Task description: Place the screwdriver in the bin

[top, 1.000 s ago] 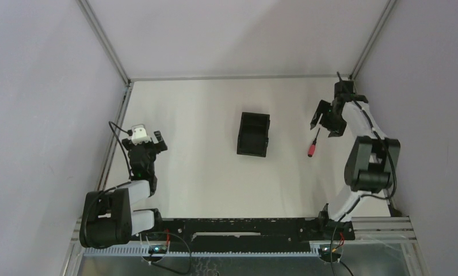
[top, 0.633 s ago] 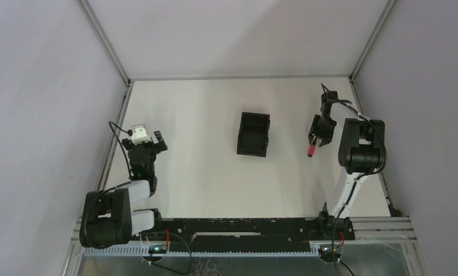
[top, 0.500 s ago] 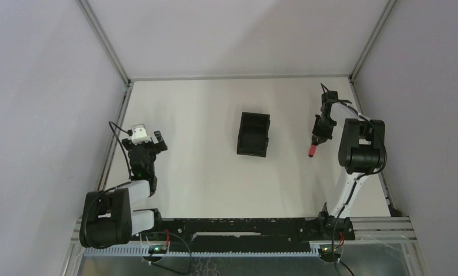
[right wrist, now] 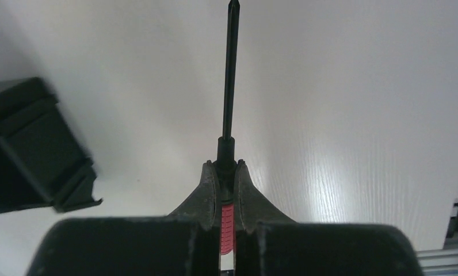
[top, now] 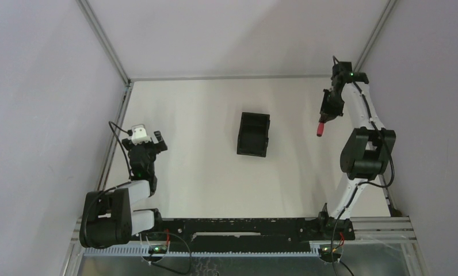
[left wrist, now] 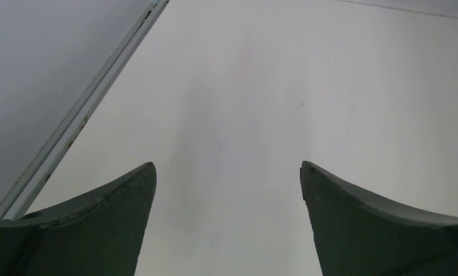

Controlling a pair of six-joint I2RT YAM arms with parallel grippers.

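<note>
Screwdriver point(right wrist: 231, 69): short red ribbed handle, thin dark round shaft. Pinched at handle by right gripper point(right wrist: 226, 172), dark curved fingers pressed tight on it, shaft projecting past fingertips. Held above smooth white bench point(top: 192, 109).
Bin point(top: 253, 152): black plastic, rectangular, open-top, raised walls. On bench, well apart to left of screwdriver.
Left gripper point(left wrist: 226, 172): matte tapered fingers spread wide, nothing between.
</note>
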